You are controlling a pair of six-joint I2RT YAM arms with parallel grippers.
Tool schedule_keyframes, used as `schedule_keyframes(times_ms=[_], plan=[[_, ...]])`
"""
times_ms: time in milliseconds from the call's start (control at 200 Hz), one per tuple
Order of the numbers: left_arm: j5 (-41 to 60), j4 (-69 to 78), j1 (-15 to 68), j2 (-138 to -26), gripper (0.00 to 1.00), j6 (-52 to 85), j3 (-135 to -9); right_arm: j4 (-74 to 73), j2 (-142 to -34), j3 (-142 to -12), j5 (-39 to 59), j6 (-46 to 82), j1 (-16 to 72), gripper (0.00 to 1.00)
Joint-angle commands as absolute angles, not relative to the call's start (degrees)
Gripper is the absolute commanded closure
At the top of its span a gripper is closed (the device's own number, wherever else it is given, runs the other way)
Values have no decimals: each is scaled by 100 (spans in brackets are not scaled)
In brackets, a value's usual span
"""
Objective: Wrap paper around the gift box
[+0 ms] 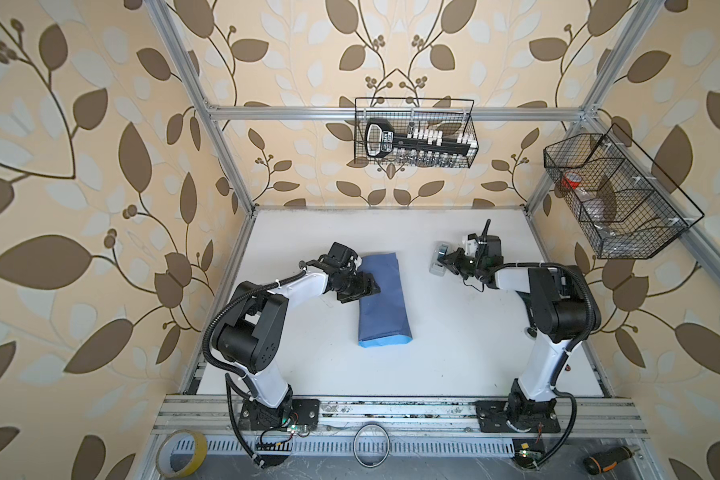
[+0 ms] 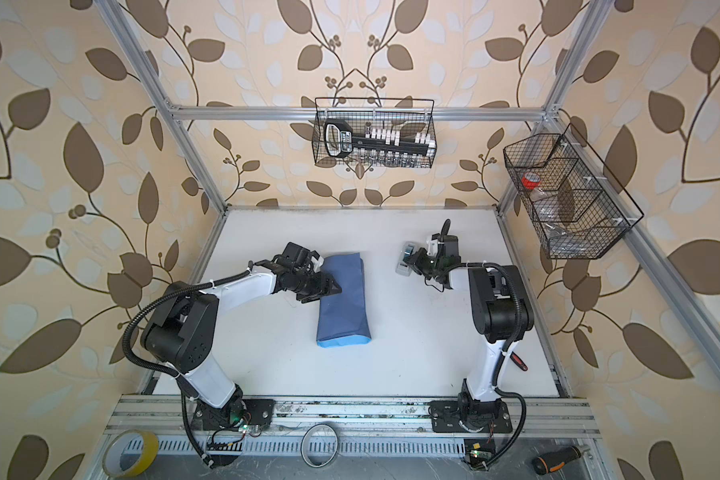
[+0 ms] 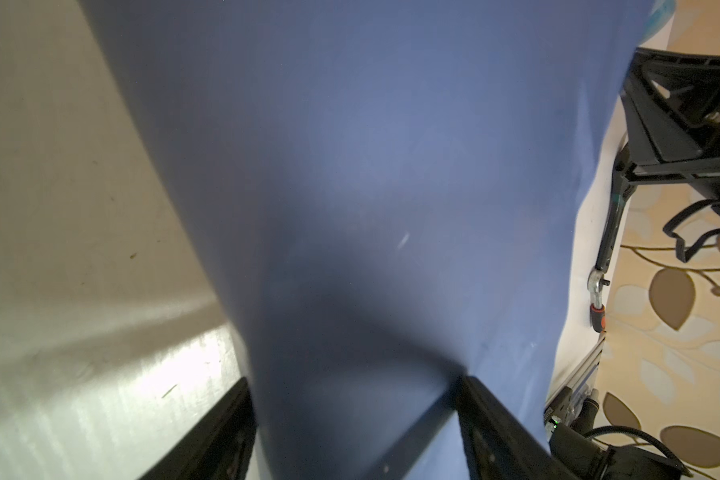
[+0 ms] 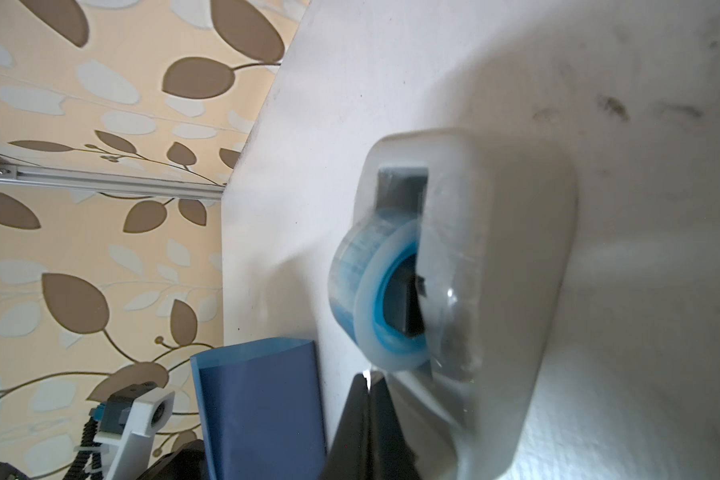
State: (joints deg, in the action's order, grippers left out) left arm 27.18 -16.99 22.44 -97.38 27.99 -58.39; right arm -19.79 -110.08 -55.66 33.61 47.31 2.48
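Note:
The paper [image 1: 385, 303] [image 2: 344, 307] lies folded into a long slate-blue parcel on the white table [image 1: 454, 353], with a light blue edge at its near end. The gift box is hidden. My left gripper [image 1: 373, 286] [image 2: 333, 289] rests on the parcel's far half, open. In the left wrist view its fingers [image 3: 233, 415] stand wide apart with the paper [image 3: 371, 166] between and under them. My right gripper [image 1: 443, 262] [image 4: 368, 374] is shut, its tips at the grey tape dispenser [image 1: 437, 259] [image 4: 516, 270] just below the blue-cored tape roll [image 4: 375, 291]. Whether tape is pinched is unclear.
A wire basket [image 1: 416, 133] with tools hangs on the back wall and another [image 1: 616, 195] on the right wall. A yellow tape roll [image 1: 181, 453], a ring [image 1: 371, 451] and a screwdriver [image 1: 609, 457] lie in front of the arm bases. A ratchet [image 2: 518, 361] lies by the right arm.

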Motion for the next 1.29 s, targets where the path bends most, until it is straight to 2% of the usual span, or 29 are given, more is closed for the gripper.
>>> schedule_keyframes(times_ms=[0,410,1289], plan=[[2215,-1976,2259,-10095,24,2706,-5616,-2541,-10892,-5437,3798,5088,249,100],[2171,-2003,2259,-10160,24,2659,-5641,-3641,-10707,-4986,4252,5962,255,100],[2161,-2013,2259,-10231,24,2619,-5651,-3797,-10273,-4474,4319,5971,326,100]])
